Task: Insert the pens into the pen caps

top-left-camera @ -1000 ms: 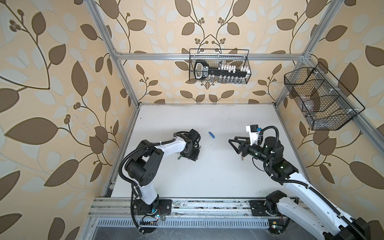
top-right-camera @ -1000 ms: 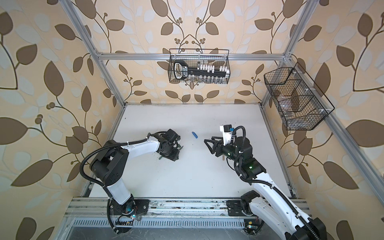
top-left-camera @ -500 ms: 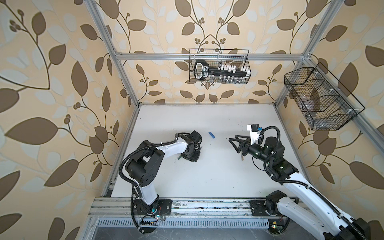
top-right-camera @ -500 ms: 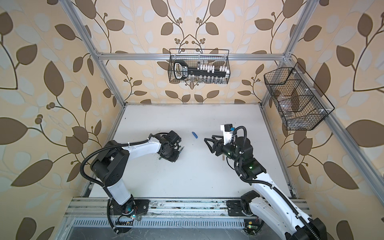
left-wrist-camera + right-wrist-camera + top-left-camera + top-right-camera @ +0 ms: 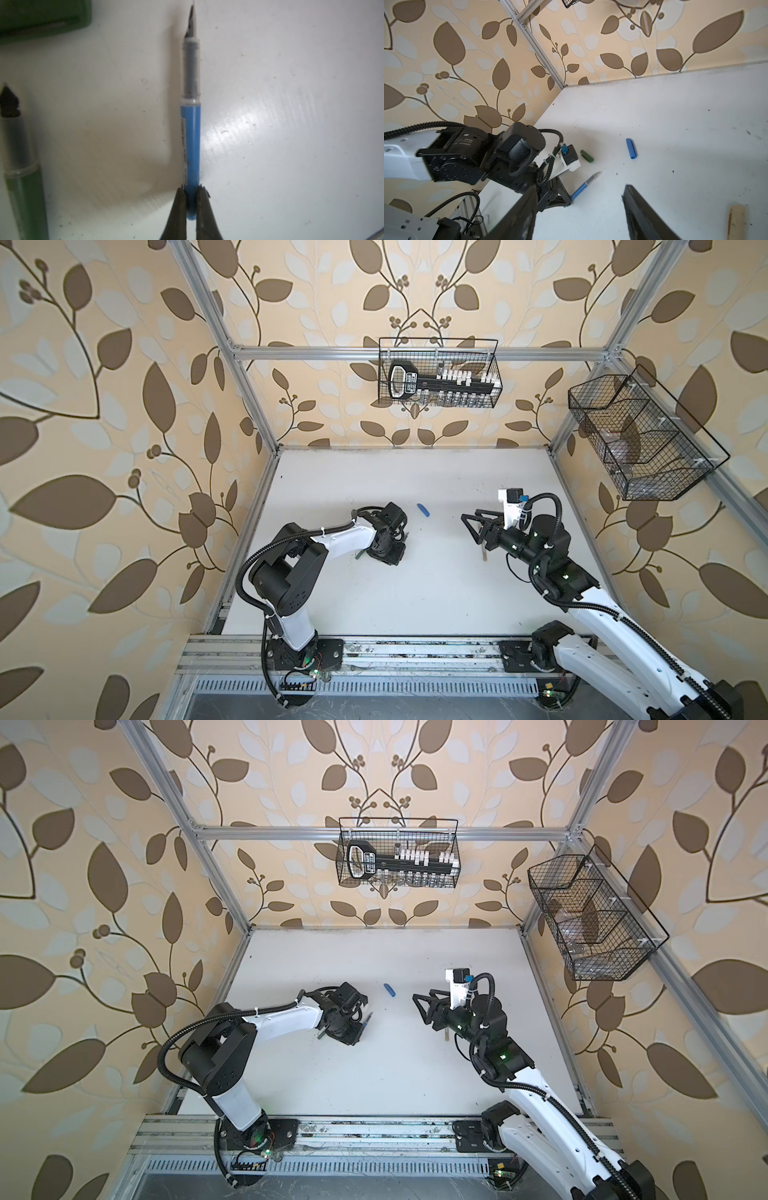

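My left gripper is shut on the rear end of the blue pen, whose dark tip points away from the jaws, low over the white table. Both top views show this gripper left of centre. A green pen and a dark green cap lie close beside it. The blue cap lies alone between the arms, towards the back. My right gripper hangs open and empty, facing the left arm. A tan piece lies under it, partly hidden; pen or cap I cannot tell.
A wire basket with a black tool hangs on the back wall and another wire basket on the right wall. Aluminium posts frame the table's corners. The arms' bases sit on a rail along the front edge.
The left gripper's jaws have closed onto the blue pen. The right gripper has opened slightly wider and its arm has barely shifted.
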`<state>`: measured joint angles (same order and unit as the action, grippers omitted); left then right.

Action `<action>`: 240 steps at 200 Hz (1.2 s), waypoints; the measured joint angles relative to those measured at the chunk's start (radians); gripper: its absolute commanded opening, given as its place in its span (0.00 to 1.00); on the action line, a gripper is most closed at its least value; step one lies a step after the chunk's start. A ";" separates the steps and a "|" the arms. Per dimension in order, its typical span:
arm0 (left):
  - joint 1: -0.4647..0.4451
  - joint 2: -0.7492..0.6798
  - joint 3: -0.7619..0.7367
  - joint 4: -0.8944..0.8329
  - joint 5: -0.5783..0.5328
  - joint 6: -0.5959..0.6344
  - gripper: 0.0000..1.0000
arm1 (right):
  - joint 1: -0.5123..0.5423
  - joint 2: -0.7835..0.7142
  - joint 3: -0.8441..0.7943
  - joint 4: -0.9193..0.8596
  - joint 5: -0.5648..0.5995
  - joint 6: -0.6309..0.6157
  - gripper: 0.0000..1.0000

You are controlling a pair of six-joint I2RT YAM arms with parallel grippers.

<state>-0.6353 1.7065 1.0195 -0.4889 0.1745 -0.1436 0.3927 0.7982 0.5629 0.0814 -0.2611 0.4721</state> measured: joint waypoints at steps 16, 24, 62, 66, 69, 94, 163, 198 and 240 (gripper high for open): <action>0.000 -0.025 -0.005 0.032 0.029 0.006 0.00 | 0.000 0.003 0.000 -0.017 0.013 0.006 0.70; 0.000 -0.041 -0.008 0.053 0.043 0.007 0.00 | 0.000 0.011 0.000 -0.021 0.018 0.011 0.70; 0.000 -0.121 -0.037 0.189 0.113 0.010 0.00 | 0.017 0.156 0.000 -0.029 0.008 0.057 0.70; 0.000 -0.133 -0.045 0.206 0.118 0.010 0.00 | 0.025 0.172 0.000 -0.029 0.006 0.062 0.70; 0.000 -0.142 -0.050 0.218 0.122 0.009 0.00 | 0.033 0.186 0.000 -0.030 0.006 0.065 0.70; 0.000 -0.237 -0.119 0.325 0.158 0.007 0.00 | 0.105 0.255 0.000 -0.012 0.005 0.099 0.70; 0.000 -0.357 -0.291 0.528 0.195 -0.017 0.00 | 0.177 0.431 0.019 0.140 -0.008 0.160 0.71; 0.000 -0.357 -0.301 0.561 0.206 -0.027 0.00 | 0.176 0.512 0.078 0.210 -0.035 0.178 0.70; 0.000 -0.357 -0.301 0.576 0.215 -0.032 0.00 | 0.177 0.623 0.152 0.292 -0.080 0.206 0.67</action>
<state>-0.6353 1.3499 0.7181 0.0872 0.3897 -0.1757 0.5694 1.4216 0.7151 0.3733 -0.3412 0.6781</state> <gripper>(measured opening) 0.071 0.688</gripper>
